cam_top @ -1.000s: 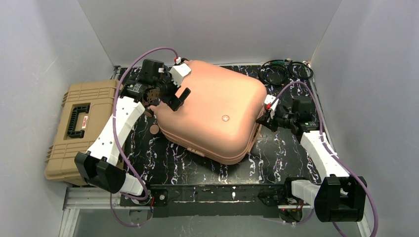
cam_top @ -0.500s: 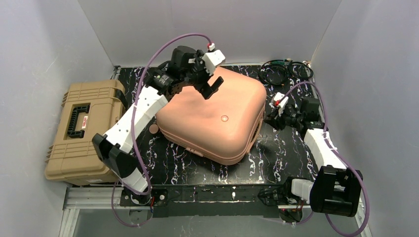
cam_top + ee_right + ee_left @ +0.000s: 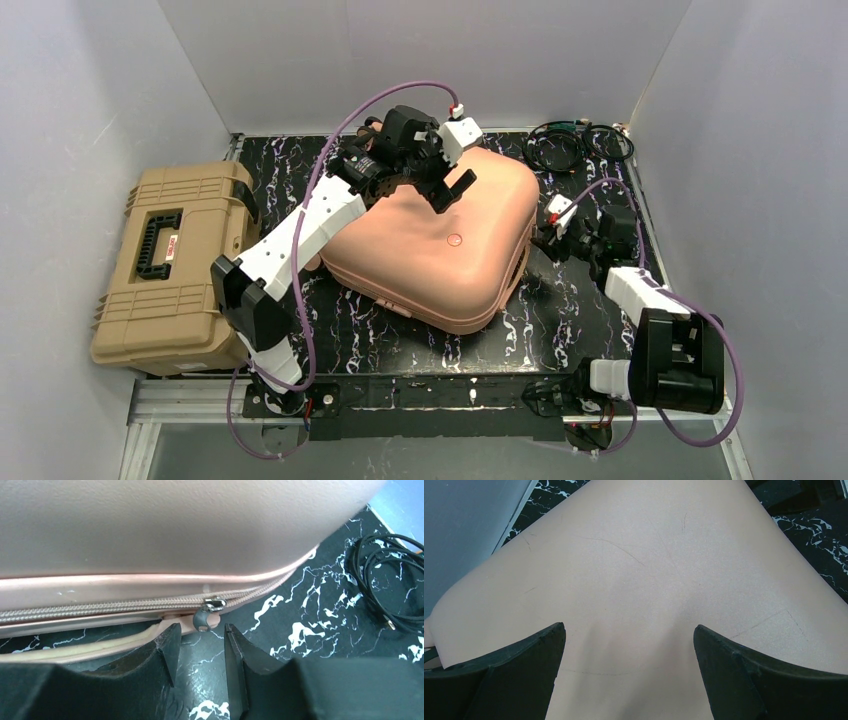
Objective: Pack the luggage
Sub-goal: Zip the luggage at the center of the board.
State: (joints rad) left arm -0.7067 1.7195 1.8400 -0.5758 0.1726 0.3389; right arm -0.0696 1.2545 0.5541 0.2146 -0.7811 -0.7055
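Note:
The peach-pink luggage [image 3: 430, 250] lies closed and flat on the black marbled table, its round logo [image 3: 453, 240] facing up. My left gripper [image 3: 450, 190] is open and empty, just above the far part of the shell [image 3: 634, 570], with its jaws spread wide [image 3: 629, 630]. My right gripper [image 3: 545, 238] is at the suitcase's right side. In the right wrist view its jaws [image 3: 202, 629] stand a narrow gap apart with nothing between them. The grey zipper pull [image 3: 202, 619] hangs from the zip [image 3: 100, 607] just ahead of the fingertips.
A tan ribbed toolbox [image 3: 165, 265] with a black handle sits at the table's left edge. Coiled black cables [image 3: 570, 145] lie at the far right corner and also show in the right wrist view [image 3: 385, 580]. Grey walls enclose three sides.
My left arm has swung right, from the suitcase's far left corner to over the middle of its shell. My right gripper has drawn back slightly from the suitcase's right side.

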